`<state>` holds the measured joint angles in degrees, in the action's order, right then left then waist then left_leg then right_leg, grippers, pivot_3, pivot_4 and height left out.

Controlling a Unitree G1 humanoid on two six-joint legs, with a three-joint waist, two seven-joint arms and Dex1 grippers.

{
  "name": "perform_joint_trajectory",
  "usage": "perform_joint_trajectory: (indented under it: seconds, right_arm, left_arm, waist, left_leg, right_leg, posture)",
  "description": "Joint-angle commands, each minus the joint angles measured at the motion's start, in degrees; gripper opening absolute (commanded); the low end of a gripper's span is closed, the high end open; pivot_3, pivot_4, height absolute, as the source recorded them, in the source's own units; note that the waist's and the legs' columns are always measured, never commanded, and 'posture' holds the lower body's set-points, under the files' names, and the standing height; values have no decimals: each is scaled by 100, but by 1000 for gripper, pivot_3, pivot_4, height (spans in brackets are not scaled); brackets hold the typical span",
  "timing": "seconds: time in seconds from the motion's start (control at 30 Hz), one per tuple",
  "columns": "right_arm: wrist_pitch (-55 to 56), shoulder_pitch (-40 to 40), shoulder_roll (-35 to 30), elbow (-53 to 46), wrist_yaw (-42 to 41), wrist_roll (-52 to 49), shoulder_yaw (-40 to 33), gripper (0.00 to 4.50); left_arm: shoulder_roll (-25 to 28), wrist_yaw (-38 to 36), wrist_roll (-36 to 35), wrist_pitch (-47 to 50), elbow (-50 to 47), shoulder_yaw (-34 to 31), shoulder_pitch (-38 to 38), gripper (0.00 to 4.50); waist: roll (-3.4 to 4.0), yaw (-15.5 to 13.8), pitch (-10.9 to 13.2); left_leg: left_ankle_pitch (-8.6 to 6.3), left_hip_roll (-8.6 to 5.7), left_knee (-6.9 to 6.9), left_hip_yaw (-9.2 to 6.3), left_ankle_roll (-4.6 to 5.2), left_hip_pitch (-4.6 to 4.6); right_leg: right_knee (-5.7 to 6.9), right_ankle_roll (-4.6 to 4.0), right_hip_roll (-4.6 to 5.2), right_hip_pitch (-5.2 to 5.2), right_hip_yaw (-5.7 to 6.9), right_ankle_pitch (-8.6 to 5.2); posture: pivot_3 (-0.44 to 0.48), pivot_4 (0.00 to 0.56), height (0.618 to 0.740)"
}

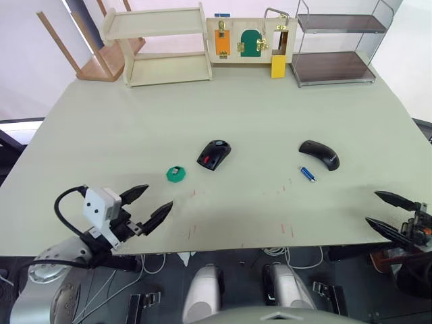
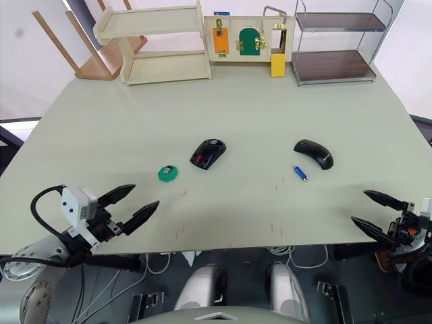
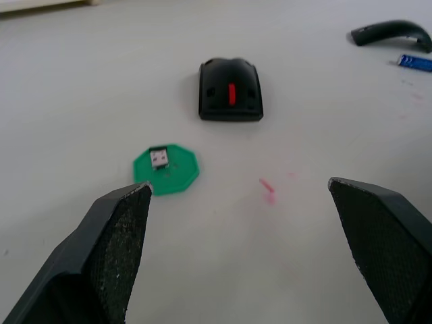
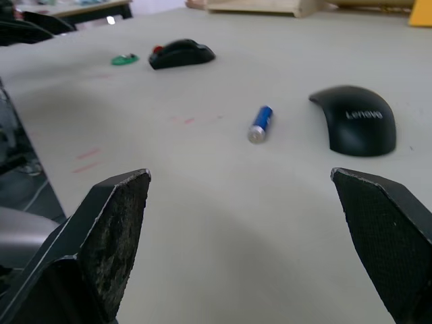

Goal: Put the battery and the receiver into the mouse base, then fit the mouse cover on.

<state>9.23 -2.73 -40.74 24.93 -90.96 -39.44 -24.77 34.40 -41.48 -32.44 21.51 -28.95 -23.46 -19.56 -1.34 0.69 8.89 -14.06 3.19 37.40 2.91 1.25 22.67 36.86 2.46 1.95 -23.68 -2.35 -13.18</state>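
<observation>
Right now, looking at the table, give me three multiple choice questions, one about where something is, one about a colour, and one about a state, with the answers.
1. Where does the tiny grey-and-black USB receiver lie?
A. on the round green disc
B. inside the black oval mouse base
C. beside the small blue cylindrical battery

2. What colour is the strip showing on the mouse base?
A. yellow
B. red
C. white

3. How do the two end effectors stand?
A. both open, holding nothing
B. left shut on the battery
C. right shut on the glossy black curved mouse cover

Answers: 1 A, the receiver sits on the disc. 2 B, the left wrist view shows red. 3 A, the left end effector and right end effector are spread, with nothing between their fingers.
</observation>
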Motion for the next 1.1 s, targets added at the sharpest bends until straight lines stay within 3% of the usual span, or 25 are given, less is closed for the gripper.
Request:
perform_joint_trajectory:
  seconds: [0.03,0.27,0.53,0.7,1.1]
  right_arm:
    - [-60,94,-128,-260,-154,-285,-101,4500]
    - [-49,194,-101,-340,-154,-336,-45,4500]
    - [46,164,-74,-295,-154,-348,-61,4500]
    - [95,235,-115,-212,-154,-343,-77,4500]
    - [115,343,-128,-161,-154,-367,-89,4500]
  left_arm:
    - [-121,474,-259,314,-420,89,337,4433]
    - [-562,1892,138,998,-578,641,1382,4433]
    - [-873,2810,423,2108,-576,1492,2440,4433]
    - [-1029,2975,408,2600,-307,1697,3104,4433]
    - [-1105,2720,866,2621,1444,2082,4438,4433]
  waist:
    - [1,-1,0]
    - [3,-19,-1]
    - [2,-7,0]
    - [2,-1,0]
    - [2,-20,0]
  left_leg:
    - [0,1,0,-2,0,0]
    - [1,-4,6,-5,0,0]
    - [1,-10,7,-11,0,2]
    - [2,-11,8,-14,-1,2]
    - [2,-16,11,-19,-1,7]
  right_leg:
    - [0,1,-2,1,1,-1]
    - [3,-10,-6,7,-1,9]
    - [3,-6,-7,10,-2,12]
    - [4,11,-10,10,-1,22]
    - [4,14,-11,11,-2,24]
  posture:
    - [0,150,740]
    - [0,150,740]
    - [0,150,740]
    - [0,150,740]
    - [0,150,740]
